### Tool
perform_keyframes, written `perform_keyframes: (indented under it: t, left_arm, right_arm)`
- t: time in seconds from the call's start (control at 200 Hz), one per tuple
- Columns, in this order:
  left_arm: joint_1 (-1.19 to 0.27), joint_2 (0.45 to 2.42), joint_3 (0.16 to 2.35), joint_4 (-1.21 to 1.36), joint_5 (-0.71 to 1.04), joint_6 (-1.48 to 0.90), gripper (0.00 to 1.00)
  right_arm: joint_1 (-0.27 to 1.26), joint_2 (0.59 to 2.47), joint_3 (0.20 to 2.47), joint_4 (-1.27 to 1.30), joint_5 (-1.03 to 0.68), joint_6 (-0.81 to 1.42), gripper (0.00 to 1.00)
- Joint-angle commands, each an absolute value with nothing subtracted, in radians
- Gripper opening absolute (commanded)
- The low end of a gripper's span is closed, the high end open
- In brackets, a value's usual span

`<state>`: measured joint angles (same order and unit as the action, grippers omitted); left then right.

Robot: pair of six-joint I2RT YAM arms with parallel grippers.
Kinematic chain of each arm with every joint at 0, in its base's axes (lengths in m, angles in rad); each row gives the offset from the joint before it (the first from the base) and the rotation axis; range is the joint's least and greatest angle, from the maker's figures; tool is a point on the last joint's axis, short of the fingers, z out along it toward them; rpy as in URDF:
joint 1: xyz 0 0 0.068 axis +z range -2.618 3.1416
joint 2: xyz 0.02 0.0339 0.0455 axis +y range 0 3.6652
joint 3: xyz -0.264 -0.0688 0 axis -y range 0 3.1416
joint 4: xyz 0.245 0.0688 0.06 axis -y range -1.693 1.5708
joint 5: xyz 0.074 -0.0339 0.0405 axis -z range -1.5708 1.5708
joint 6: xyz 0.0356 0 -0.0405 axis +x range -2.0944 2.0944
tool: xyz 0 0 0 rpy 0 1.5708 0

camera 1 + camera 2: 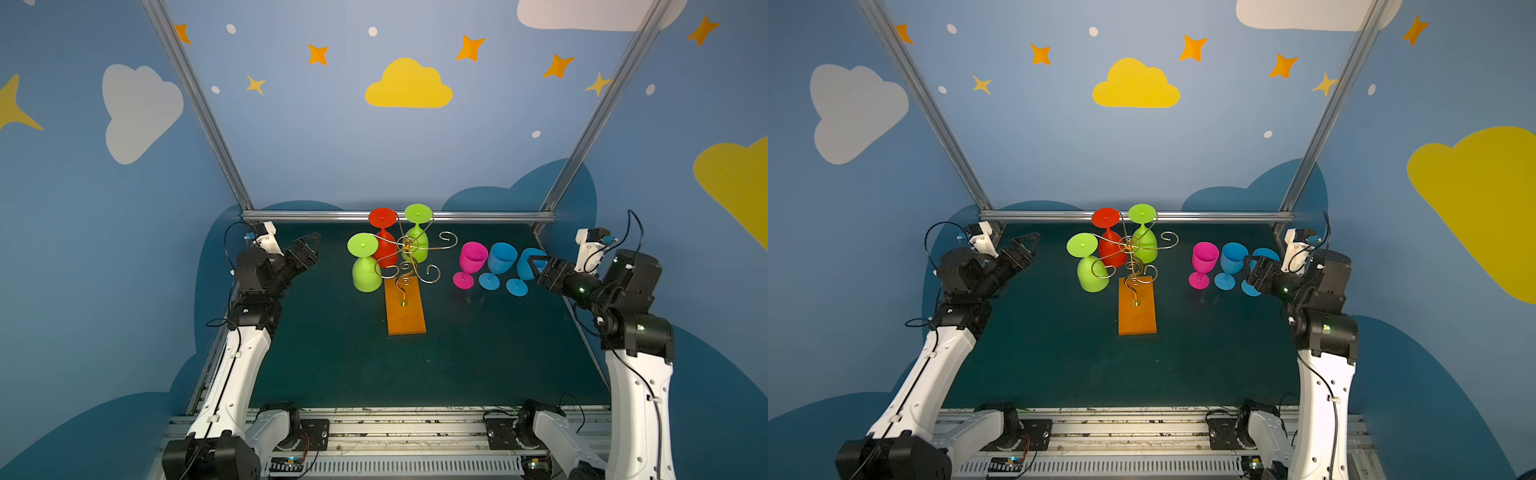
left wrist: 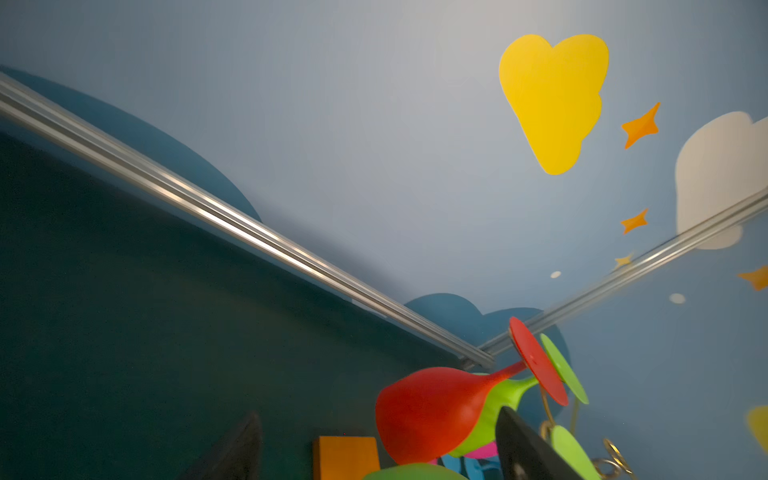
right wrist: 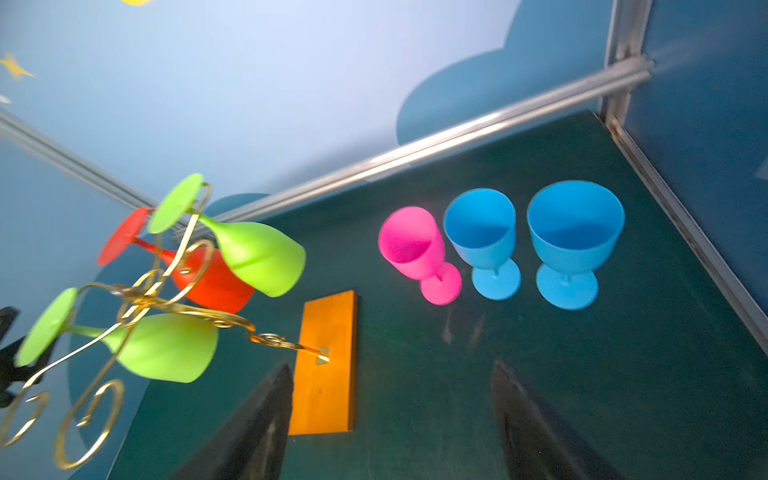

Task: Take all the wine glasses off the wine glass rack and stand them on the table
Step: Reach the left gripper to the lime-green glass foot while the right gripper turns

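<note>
- Overhead, in both top views, the rack is standing mid-worktop, its orange base lying flat.
- Three glasses are hanging upside down from its gold arms: a red glass, a far green glass beside it, and a near green glass on the left.
- A pink glass and two blue glasses are standing upright in a row right of the rack, apart from it.
- The left pincer is hovering at the worktop's left edge, well apart from the rack, with its jaws parted.
- The right pincer is overlapping the outer blue glass in these views; whether they are touching cannot be told here.
- From the left wrist, the left pincer is gaping wide and gripping nothing. The red glass is hanging ahead of it, partly hiding a green one.
- From the right wrist, the right pincer is standing wide open and empty, its fingers clear of everything.
- The pink glass and blue glasses are standing ahead of it, and the rack is carrying its three hung glasses.
</note>
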<state>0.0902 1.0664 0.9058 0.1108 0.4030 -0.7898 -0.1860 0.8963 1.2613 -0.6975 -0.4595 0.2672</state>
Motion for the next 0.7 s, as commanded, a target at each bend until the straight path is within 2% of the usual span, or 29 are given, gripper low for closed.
perform_keyframes:
  t: [0.0,0.125,0.245,0.496,0.696]
  left_arm:
    - [0.128,1.094,0.948,0.150,0.723,-0.979,0.80]
    - [0.138,1.147,0.990,0.184,0.919,-1.056,0.71]
    - [0.115,1.162,1.027,0.135,0.991,-1.010,0.64]
    - [0.006,1.163,1.062,0.033,0.963,-0.898,0.61]
    - [-0.023,1.180,1.082,-0.022,0.944,-0.859,0.56]
  right_arm:
    - [-0.175,0.858,1.205,-0.650,-0.558,0.290,0.75]
    - [-0.163,0.808,1.131,-0.619,-0.603,0.317,0.75]
    - [-0.136,0.787,1.088,-0.606,-0.620,0.328,0.74]
    - [-0.060,0.753,1.024,-0.586,-0.591,0.350,0.74]
    - [-0.031,0.725,1.008,-0.584,-0.573,0.363,0.73]
